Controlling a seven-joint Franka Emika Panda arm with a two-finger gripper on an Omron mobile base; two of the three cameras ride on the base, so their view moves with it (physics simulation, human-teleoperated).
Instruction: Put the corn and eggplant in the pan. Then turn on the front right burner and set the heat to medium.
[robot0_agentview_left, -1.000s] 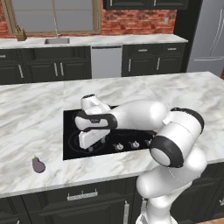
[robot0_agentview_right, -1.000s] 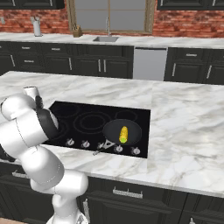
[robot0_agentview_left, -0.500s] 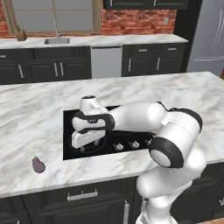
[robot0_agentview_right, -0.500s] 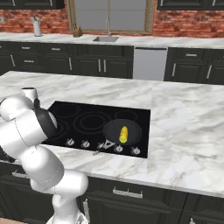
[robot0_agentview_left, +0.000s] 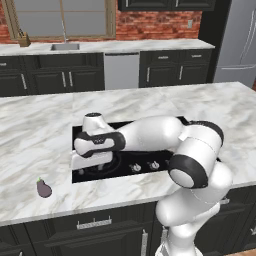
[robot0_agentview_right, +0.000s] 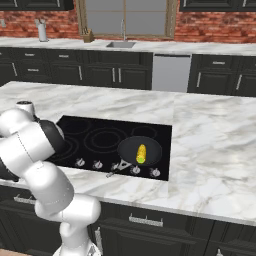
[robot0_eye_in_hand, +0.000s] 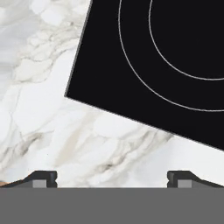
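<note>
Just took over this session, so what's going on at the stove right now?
The corn already lies in the pan on the cooktop's front right ring. The eggplant sits alone on the marble counter, left of the cooktop. The gripper is open and empty, hanging over the cooktop's corner and the counter beside it.

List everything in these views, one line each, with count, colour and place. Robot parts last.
corn: one, bright yellow, lying in the pan.
pan: one, dark grey, on the front right burner, handle towards the knobs.
eggplant: one, dark purple, on the marble counter left of the cooktop, near the front edge.
cooktop: one, black, set in the island counter.
knobs: a silver row along the cooktop's front.
sink: one, in the back counter under the window.
gripper: one, dark fingertips apart, nothing between them, over the cooktop's corner.
</note>
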